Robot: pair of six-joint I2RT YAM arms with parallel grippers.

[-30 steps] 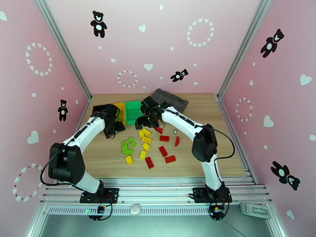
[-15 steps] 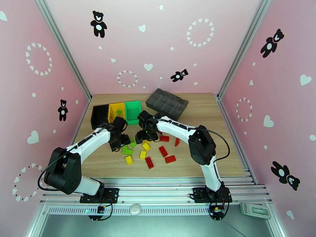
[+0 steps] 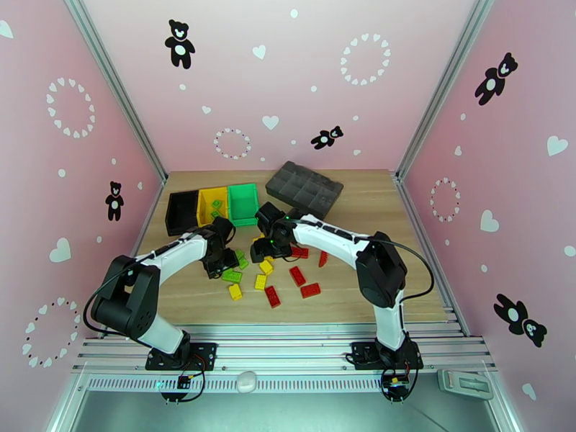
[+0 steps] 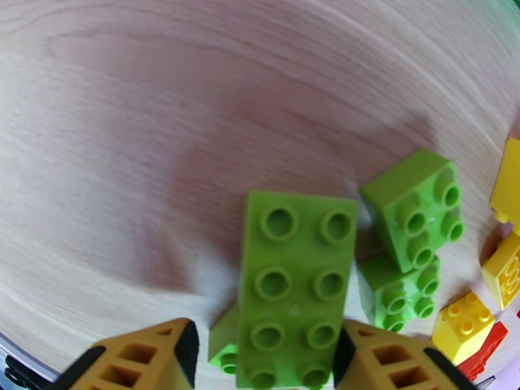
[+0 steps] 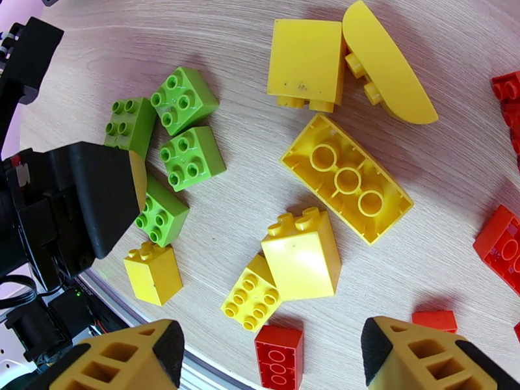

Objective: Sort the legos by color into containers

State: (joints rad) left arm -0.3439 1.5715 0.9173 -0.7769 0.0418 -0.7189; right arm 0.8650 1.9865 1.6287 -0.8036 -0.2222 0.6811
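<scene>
The legos [image 3: 270, 271] lie scattered over the middle of the tabletop [image 3: 374, 210]: green nearest the left edge, yellow in the centre, red toward the right. The containers [image 3: 212, 205], black, yellow and green, stand in a row by the far left corner.

What matters most sits under the left arm [image 3: 173, 250]. A long lime-green brick [image 4: 296, 287], two studs wide and four long, lies studs-up. Its long axis runs straight out from between the left jaws, so they straddle its narrow width. The left jaws stand partly open. One of the fingertips [image 4: 390, 355] sits at the brick's edge and the other leaves a sliver of gap, so I judge nothing is gripped yet. Two square green bricks [image 4: 416, 216] crowd the brick on the side toward the yellow pieces and could be nudged.

The right jaws hang wide open and empty over the yellow group, where an upturned yellow brick [image 5: 348, 186] shows its hollow, tubed underside. The left arm is the nearer to the green pieces.

The bricks are hard, glossy moulded plastic with crisp corners, and the tabletop is smooth pale wood grain. A grip across the narrow sides should hold well.
</scene>
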